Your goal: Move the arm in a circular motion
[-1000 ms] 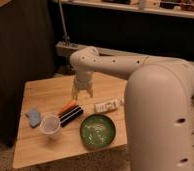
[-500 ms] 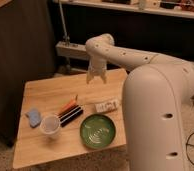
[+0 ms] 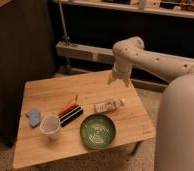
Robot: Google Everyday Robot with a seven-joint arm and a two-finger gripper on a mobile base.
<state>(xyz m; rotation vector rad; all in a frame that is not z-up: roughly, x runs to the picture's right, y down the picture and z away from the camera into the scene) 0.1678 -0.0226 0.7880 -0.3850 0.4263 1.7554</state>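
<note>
The pincer (image 3: 119, 79) hangs from the smooth off-white arm (image 3: 155, 61), above the far edge of the pale wooden table (image 3: 45, 92). It is partly apart. Nearer than it lies a round green ridged plate (image 3: 97, 131), and behind it is a dark wall (image 3: 90, 30).

One camera looks down from high up beside the arm (image 3: 155, 62), facing the table (image 3: 47, 94) at middling range. The pincer (image 3: 119, 78) hangs above the table's far right edge.
</note>
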